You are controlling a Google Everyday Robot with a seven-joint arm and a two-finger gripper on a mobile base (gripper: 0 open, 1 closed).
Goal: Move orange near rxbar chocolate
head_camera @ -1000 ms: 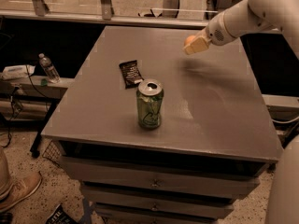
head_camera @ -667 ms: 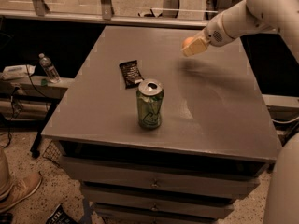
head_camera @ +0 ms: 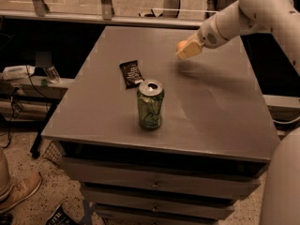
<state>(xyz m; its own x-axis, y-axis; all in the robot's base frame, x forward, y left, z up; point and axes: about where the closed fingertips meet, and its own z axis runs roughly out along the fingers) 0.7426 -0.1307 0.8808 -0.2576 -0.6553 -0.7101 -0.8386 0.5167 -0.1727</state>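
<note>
Item: orange [head_camera: 180, 45], clamped in my gripper [head_camera: 185, 49].
I hold it above the table's [head_camera: 225, 111] far right; rxbar chocolate [head_camera: 131, 74] lies flat, well apart leftward, behind the green can [head_camera: 150, 105].

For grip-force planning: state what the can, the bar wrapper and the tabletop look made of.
Soda can: likely thin metal, glossy green print, shiny silver lid. Rxbar chocolate wrapper: probably plastic film, dark, faint sheen. Table: smooth matte grey, laminate or paint, unclear. The pincer, above the far right, holds the orange.

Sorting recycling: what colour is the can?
Green can, camera view; gripper holds orange above table's far right.
</note>
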